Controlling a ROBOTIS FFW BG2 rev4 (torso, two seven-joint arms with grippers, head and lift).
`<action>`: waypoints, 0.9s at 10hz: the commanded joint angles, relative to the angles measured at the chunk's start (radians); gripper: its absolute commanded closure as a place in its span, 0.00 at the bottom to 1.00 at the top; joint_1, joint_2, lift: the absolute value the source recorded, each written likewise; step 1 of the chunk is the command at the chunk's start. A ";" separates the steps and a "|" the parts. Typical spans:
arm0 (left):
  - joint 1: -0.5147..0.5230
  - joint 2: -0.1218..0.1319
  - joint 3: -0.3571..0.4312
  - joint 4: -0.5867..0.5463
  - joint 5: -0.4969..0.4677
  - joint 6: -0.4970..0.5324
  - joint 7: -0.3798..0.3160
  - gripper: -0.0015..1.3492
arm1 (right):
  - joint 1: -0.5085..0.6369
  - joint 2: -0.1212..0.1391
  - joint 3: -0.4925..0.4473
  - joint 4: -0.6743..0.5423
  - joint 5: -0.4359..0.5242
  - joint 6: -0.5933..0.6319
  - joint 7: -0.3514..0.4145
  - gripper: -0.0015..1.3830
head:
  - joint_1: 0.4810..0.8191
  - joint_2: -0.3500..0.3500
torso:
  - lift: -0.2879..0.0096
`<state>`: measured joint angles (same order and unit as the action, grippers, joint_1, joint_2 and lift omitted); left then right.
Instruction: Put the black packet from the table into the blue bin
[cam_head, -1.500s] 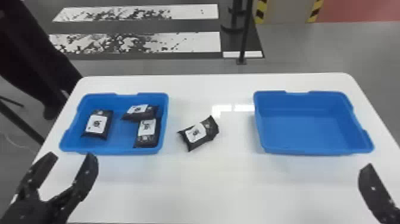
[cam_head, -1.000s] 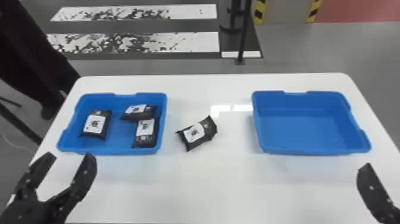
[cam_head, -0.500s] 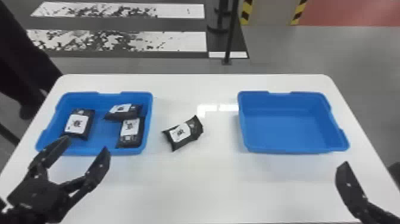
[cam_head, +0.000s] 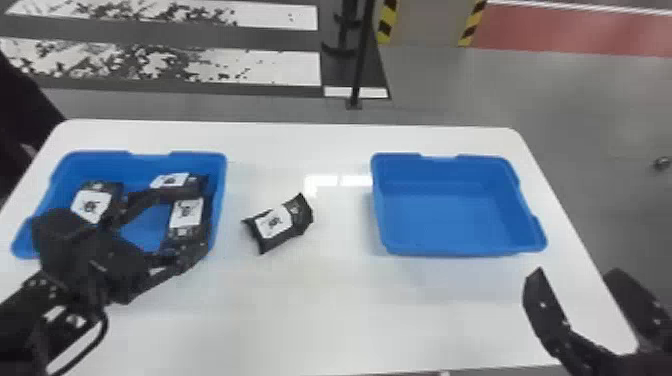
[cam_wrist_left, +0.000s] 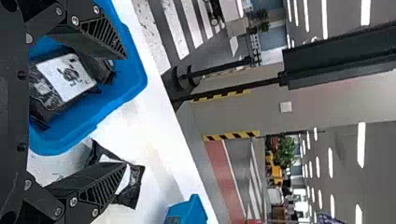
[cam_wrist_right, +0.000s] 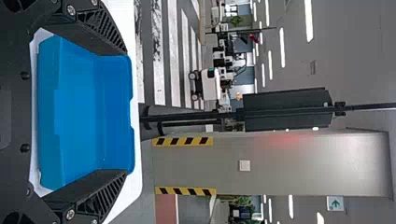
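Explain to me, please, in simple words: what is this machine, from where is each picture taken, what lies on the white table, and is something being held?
This is a robot with two black arms, each ending in a gripper, a hand of two flat fingers. The head picture looks forward and down. The other two come from cameras on the wrists and are turned sideways.

On the white table stand two blue bins, a left bin and a right bin. Three packets lie in the left one, and one black packet lies on the table between the bins.

The left gripper is above the left bin, the right gripper near the table's right side. Both are open, holding nothing.
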<state>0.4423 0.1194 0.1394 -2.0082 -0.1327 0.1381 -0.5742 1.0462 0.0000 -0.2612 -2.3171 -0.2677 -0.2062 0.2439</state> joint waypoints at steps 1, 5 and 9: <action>-0.114 0.002 -0.080 0.070 -0.069 0.063 -0.023 0.17 | -0.003 0.001 0.000 0.004 0.000 0.000 0.000 0.08 | 0.63 0.32 | 0.60; -0.290 0.005 -0.255 0.262 -0.103 0.166 -0.062 0.17 | -0.008 0.001 0.000 0.011 0.000 0.000 0.000 0.08 | 0.63 0.15 | 0.60; -0.428 0.005 -0.395 0.439 -0.095 0.223 -0.081 0.17 | -0.013 0.001 0.000 0.016 -0.002 0.000 0.000 0.08 | 0.63 0.01 | 0.60</action>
<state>0.0318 0.1247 -0.2406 -1.5953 -0.2262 0.3571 -0.6543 1.0338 0.0000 -0.2611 -2.3007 -0.2692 -0.2062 0.2438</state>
